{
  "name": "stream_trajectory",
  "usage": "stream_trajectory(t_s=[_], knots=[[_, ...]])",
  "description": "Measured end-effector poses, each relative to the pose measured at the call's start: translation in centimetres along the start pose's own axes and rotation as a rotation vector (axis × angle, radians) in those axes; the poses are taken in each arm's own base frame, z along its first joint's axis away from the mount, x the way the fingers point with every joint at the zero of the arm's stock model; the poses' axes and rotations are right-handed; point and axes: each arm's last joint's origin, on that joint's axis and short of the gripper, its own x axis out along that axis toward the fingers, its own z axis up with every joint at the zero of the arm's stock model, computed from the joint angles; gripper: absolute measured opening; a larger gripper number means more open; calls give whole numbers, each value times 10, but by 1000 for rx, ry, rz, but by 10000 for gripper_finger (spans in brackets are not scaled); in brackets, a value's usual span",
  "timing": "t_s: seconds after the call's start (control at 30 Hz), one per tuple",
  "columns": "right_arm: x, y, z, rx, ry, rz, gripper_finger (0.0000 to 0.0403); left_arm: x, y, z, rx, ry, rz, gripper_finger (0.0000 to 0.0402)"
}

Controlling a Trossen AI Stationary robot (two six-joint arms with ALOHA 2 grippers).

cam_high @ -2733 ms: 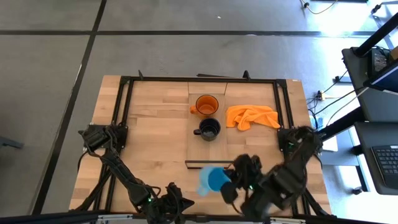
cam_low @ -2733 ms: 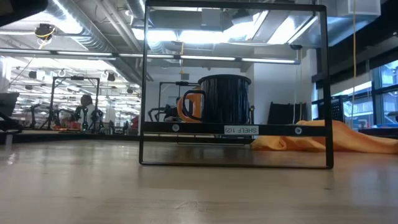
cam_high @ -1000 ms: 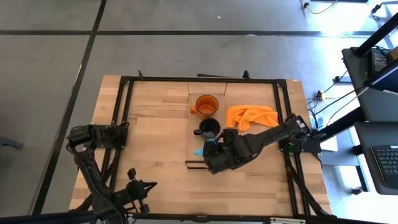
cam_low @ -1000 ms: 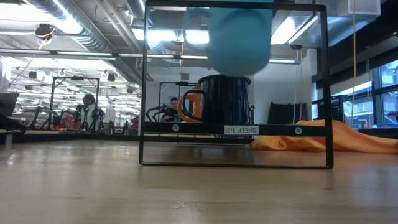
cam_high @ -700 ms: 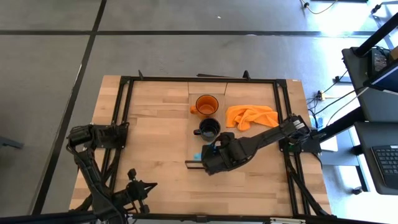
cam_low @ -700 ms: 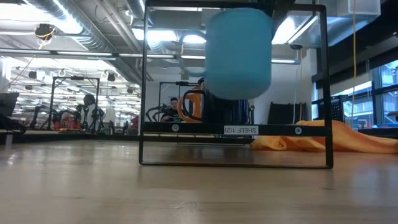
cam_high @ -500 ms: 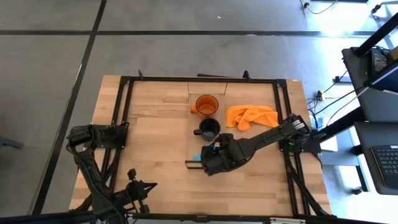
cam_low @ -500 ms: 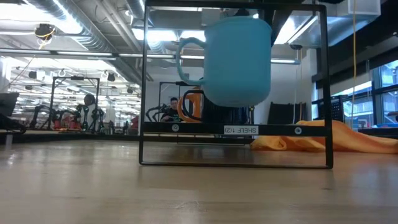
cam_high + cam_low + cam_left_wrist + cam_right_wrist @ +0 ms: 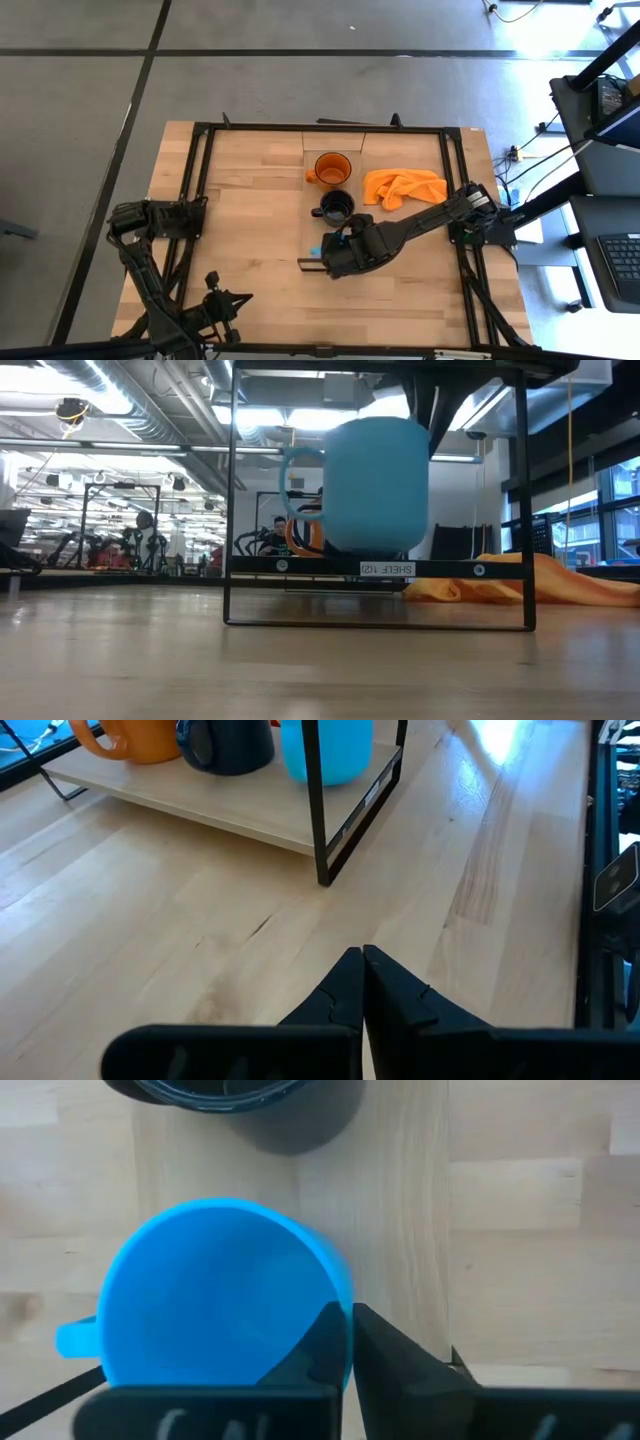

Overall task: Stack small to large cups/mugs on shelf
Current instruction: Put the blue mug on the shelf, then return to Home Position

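A bright blue mug [image 9: 215, 1295] is in my right gripper [image 9: 350, 1312], which is shut on it above the near end of the light-wood shelf [image 9: 350, 142]. In the low view the blue mug [image 9: 375, 485] stands upright, its bottom right at the plank; whether it rests there I cannot tell. A black mug [image 9: 337, 207] and an orange mug [image 9: 331, 168] stand on their bases farther back on the shelf. My left gripper [image 9: 362, 955] is shut and empty over the bare tabletop at the near left [image 9: 222, 300]. My right gripper holds the blue mug by its rim [image 9: 340, 1292], on the side opposite the handle [image 9: 75, 1338]. One finger is inside the mug and one finger [image 9: 390, 1348] is outside. The fingers come from above, pointing down. The mug hangs upright, mouth up, at the shelf's surface.
An orange cloth [image 9: 405, 187] lies on the table right of the shelf. The shelf's thin dark frame [image 9: 232, 510] rises around its near end, and black rails [image 9: 195, 190] run along the table's sides. Bare wood lies left of the shelf.
My right gripper has gone down with the blue mug, from high over the bare table in front of the shelf to the plank's near end in front of the black mug. The mug has come upright from a tilt and has turned about, so its handle now shows on the left in the low view.
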Motion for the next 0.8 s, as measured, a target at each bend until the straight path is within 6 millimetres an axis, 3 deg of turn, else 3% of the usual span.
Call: stream_trajectory(t_s=[0.3,0.8], knots=[[7,-2,1,-5,-26,-6,19,0,0,0,49,16,2,0],[7,-1,2,-5,-38,-1,75,0,-1,-1,36,18,-1,0]])
